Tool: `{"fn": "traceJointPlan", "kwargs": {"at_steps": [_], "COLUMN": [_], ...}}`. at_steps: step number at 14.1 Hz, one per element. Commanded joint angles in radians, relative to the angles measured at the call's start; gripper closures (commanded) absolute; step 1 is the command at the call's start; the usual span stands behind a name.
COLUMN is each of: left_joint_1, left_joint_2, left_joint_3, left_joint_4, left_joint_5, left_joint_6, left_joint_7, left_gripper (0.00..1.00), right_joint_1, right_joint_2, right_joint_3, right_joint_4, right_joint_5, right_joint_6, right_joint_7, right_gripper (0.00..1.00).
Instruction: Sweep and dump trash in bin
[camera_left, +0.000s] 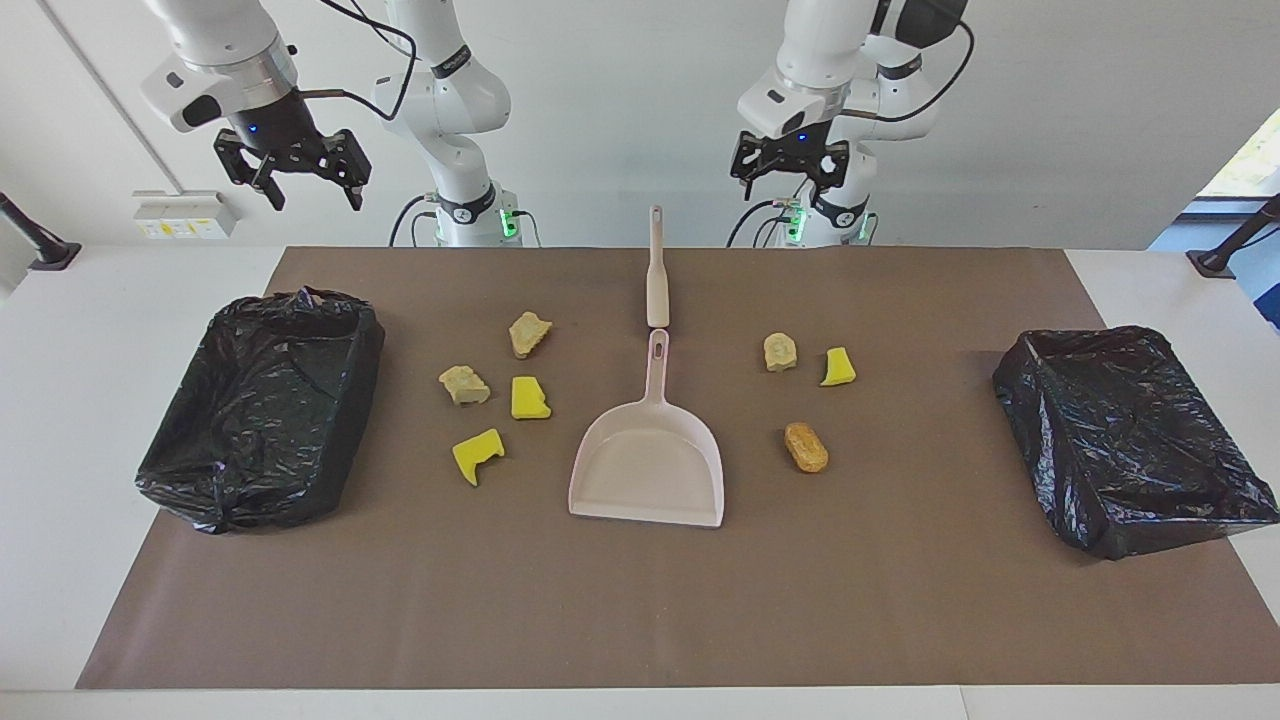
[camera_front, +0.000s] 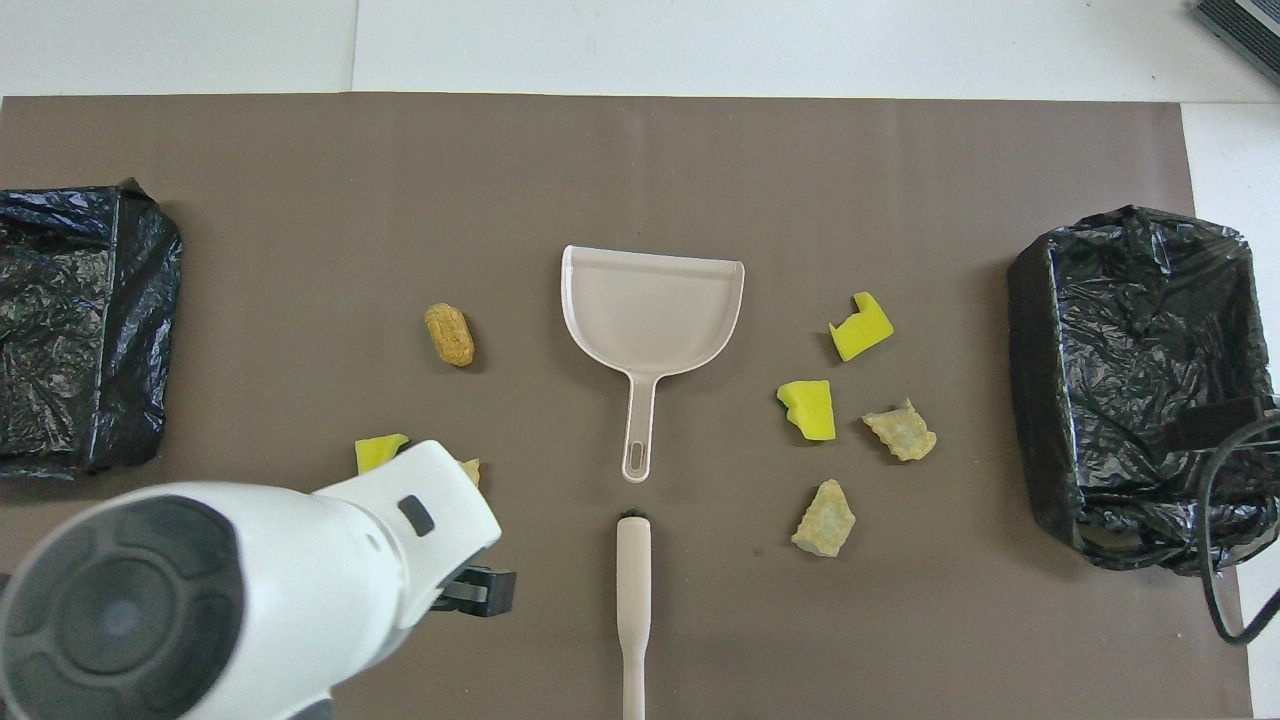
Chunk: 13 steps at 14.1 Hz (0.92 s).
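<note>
Trash (camera_left: 806, 446) untouched on mat; left gripper (camera_left: 790, 172), right gripper (camera_left: 306, 179) raised, fingers apart, empty.

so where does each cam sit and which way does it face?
Facing view: high across the table, looking at the robots; both arm bases and raised grippers show, left gripper up near the brush, right gripper up near one black-lined bin.
Overhead view: above the robots' end, looking steeply down; the left arm's white wrist fills the bottom corner.
Shared: dustpan, brush, trash scraps and both bins, turned half a turn.
</note>
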Motion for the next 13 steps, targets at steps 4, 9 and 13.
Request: {"fn": "traceJointPlan", "kwargs": {"at_steps": [4, 9, 13], "left_joint_1": [0.006, 0.003, 0.002], "left_joint_2": [-0.063, -0.042, -0.037], "left_joint_3": [-0.193, -0.476, -0.544], "left_joint_4": [-0.228, -0.397, -0.442], "left_joint_5": [-0.157, -0.209, -0.258], "left_joint_6": [0.202, 0.478, 0.552], "left_joint_7": [-0.096, -0.302, -0.326], "left_gripper": [0.0, 0.0, 0.0], "right_joint_1": [-0.004, -0.004, -0.004], "right_joint_2": [-0.033, -0.034, -0.034], "right_joint_3": [0.001, 0.001, 0.002], "right_joint_4": [-0.051, -0.052, -0.052], "right_joint_5": [0.015, 0.015, 0.015], "right_joint_6": [0.016, 0.008, 0.008], "right_joint_7": [-0.011, -0.01, -0.004], "right_gripper": [0.0, 0.0, 0.0]}}
